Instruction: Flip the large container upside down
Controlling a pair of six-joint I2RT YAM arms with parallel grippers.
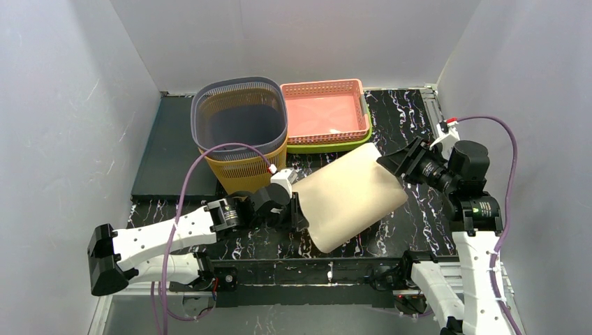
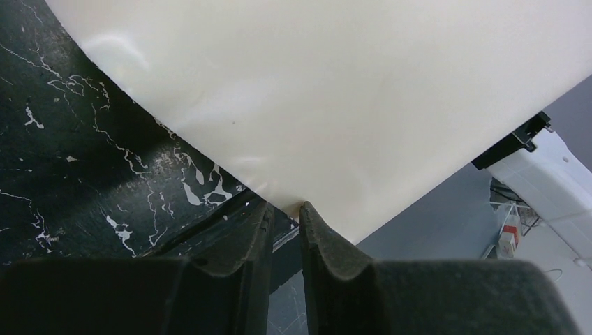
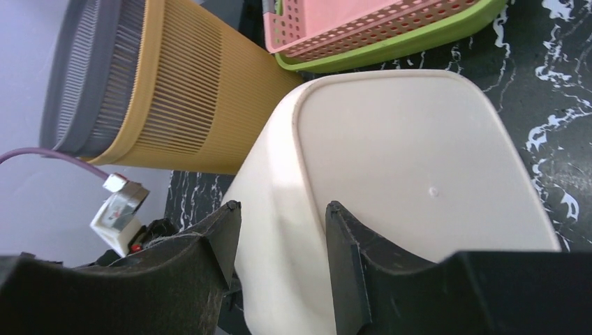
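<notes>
The large container [image 1: 352,195] lies tipped on its side on the table [image 1: 426,223], stretched between both grippers, base towards the right one. The left gripper [image 2: 286,216] has its fingers nearly together with the container's thin edge running into the gap, which I read as a pinch on the rim. The right gripper [image 3: 279,230] stands with jaws apart, straddling the base edge just ahead of its fingertips; no squeeze shows. To finish the turn well, keep the pinch firm and roll mouth-down, steadying the base with the right. The slatted basket [image 1: 244,157] sits close beyond the left gripper, so swing away from it.
</notes>
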